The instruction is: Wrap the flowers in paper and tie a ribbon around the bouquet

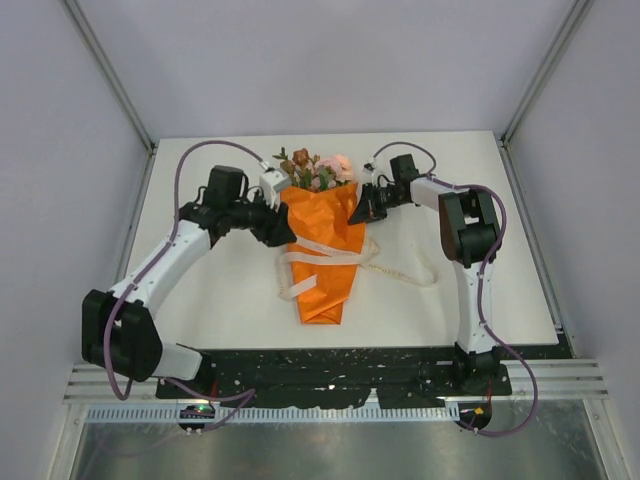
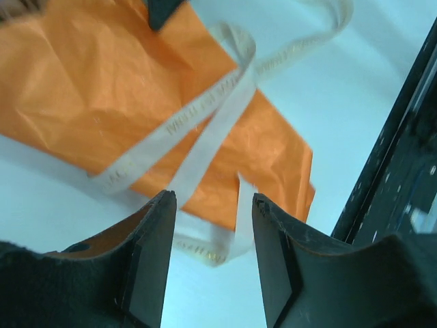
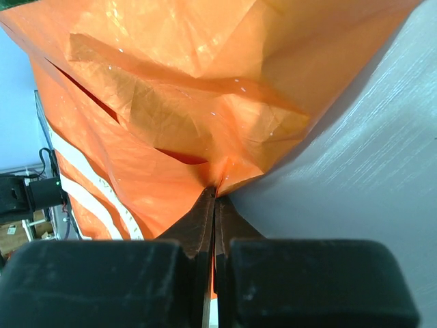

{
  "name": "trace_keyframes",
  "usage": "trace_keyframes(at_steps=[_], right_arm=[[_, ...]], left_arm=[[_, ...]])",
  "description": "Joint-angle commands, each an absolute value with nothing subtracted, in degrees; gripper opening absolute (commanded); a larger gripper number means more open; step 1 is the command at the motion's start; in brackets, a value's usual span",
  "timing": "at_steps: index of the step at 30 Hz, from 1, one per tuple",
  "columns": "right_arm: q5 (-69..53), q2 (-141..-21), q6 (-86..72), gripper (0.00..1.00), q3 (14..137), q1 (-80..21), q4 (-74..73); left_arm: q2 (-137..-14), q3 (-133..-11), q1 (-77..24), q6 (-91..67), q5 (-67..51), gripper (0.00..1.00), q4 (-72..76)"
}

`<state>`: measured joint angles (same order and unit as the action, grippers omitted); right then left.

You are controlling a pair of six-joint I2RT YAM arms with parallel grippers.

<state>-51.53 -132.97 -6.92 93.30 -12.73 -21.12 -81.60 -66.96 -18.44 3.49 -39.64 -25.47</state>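
Wrapping looks done: the bouquet (image 1: 322,275) is lying flat at ctr of the worktop (image 1: 200,300), narrow tip pointing toward the arm bases, wide end away from them. The flowers (image 1: 315,168) are poking out of that far end, pink & rust blooms w/ green leaves. The paper (image 3: 205,102) is forming a closed cone, crinkled, w/ a fold gaping a bit near the mouth in the right wrist view.

Tying isn't done, in my judgement. The ribbon (image 2: 205,116) is lying loosely across the cone's mid section in a couple of slack bands, crossing over itself, w/ loops hanging off the left side & a long tail trailing over the worktop to the right. No knot or bow is showing. Whether it's passing under the cone I can't tell.

The right tool (image 3: 215,198) is pinching the paper's edge at the cone's upper right side, fingers pressed together w/ an orange sliver btw them. The left tool (image 2: 213,201) is sitting at the cone's upper left side, jaws standing moderately apart & gripping nothing. Ribbon & paper are lying beyond the gap, not in it.

Left to do, prob: picking up both ribbon ends, cinching the bands snug round the cone, then knotting.
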Motion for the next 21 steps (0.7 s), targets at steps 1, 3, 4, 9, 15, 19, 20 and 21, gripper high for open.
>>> trace_keyframes(at_steps=[1, 3, 4, 9, 15, 19, 20, 21], right_arm=[[-47.5, -130.6, -6.8, 0.05, 91.4, -13.1, -20.5], [-47.5, -130.4, -6.7, 0.05, 91.1, -13.1, -20.6], [-47.5, -130.3, -6.6, 0.05, 91.1, -13.1, -20.6], [-47.3, -130.5, -5.9, 0.05, 91.6, -13.1, -22.0], [-47.0, -130.6, -4.3, 0.05, 92.3, -13.1, -24.7], [-46.7, -130.2, -3.7, 0.13, 92.8, -13.1, -26.1], [-46.4, -129.9, -3.3, 0.16, 92.7, -13.1, -26.3], [-46.3, -129.5, -3.2, 0.17, 92.5, -13.0, -26.5]], left_arm=[[-81.7, -57.0, -22.0, 25.6, -35.0, 0.54, -37.1], [-80.5, -53.0, -25.2, 29.0, -32.0, 0.57, -35.0], [-80.2, -51.4, -27.0, 29.6, -29.9, 0.58, -33.2], [-84.5, -50.4, -35.1, 31.1, -20.2, 0.59, -29.2], [-88.3, -53.0, -36.6, 30.8, -17.8, 0.44, -31.1], [-88.0, -52.4, -36.8, 30.2, -16.5, 0.12, -30.2], [-87.7, -52.3, -36.7, 29.7, -16.3, 0.04, -30.0], [-86.8, -52.0, -36.5, 29.0, -16.2, 0.00, -29.6]])
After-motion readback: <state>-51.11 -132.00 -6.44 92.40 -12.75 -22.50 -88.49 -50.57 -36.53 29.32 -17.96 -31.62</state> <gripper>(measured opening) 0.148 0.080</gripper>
